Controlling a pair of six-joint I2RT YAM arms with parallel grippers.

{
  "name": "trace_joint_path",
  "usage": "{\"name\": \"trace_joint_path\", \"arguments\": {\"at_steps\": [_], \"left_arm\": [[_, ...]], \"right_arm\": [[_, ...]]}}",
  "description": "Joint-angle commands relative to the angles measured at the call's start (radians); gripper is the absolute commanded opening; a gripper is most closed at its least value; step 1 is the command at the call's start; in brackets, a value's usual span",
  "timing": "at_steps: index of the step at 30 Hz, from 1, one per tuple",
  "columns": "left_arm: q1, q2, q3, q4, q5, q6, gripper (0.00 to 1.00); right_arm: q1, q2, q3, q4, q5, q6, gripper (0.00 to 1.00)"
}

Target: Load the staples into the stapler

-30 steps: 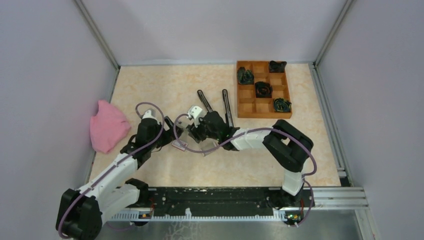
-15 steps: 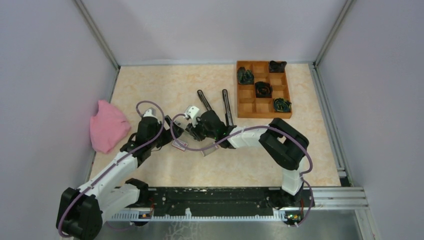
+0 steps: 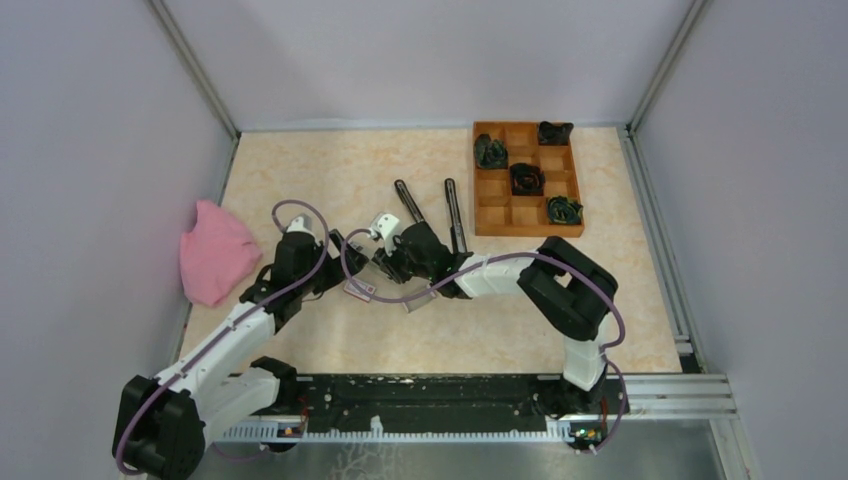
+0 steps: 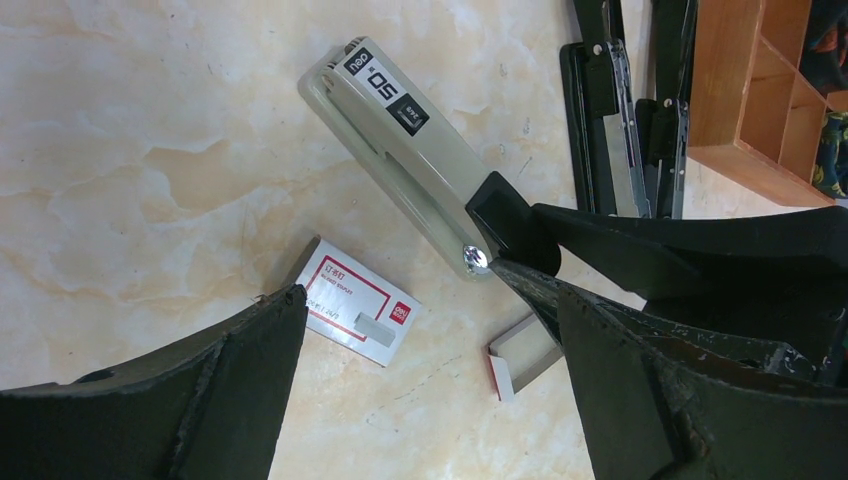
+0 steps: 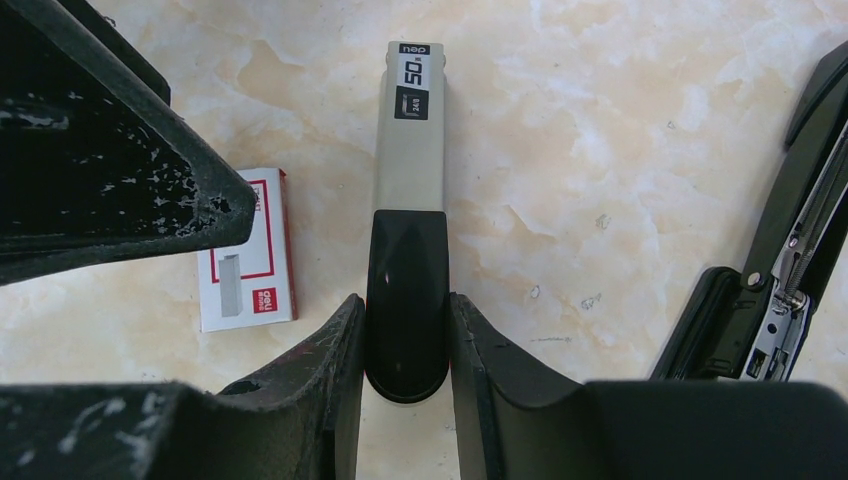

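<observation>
On the marbled tabletop (image 5: 620, 130) our right gripper (image 5: 405, 325) pinches the stapler (image 5: 411, 150) endwise, left gripper (image 4: 395, 285) agape; it could swivel between the jaws.

The top camera looks steeply down from high at the near edge, taking in the whole bench (image 3: 300, 180). Both wrist cameras hang close above it, sharing the grey stapler (image 4: 410, 160) and staple box (image 4: 350, 302).

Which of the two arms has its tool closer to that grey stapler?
Right. The right tool grips the grey stapler by its black front end. The left tool is open, close beside it, near the staple box.
</observation>
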Motion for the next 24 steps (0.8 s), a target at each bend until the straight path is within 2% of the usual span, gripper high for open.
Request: {"name": "trace_joint_path", "arguments": {"at_steps": [1, 11, 18, 24], "left_arm": [[0.005, -0.005, 0.033, -0.002, 0.013, -0.008, 0.99], [0.008, -0.011, 0.027, -0.002, 0.019, -0.013, 1.0], [0.013, -0.045, 0.057, -0.052, -0.017, -0.014, 1.0], [0.017, -0.109, 0.088, -0.112, -0.074, -0.016, 1.0]], "right_arm": [[0.014, 0.061, -0.019, -0.184, 0.031, 0.018, 0.1], [0.015, 0.098, 0.016, -0.265, 0.05, 0.041, 0.09], [0.021, 0.084, 0.068, -0.206, 0.042, 0.098, 0.11], [0.073, 0.162, 0.206, -0.154, 0.054, 0.116, 0.17]]}}
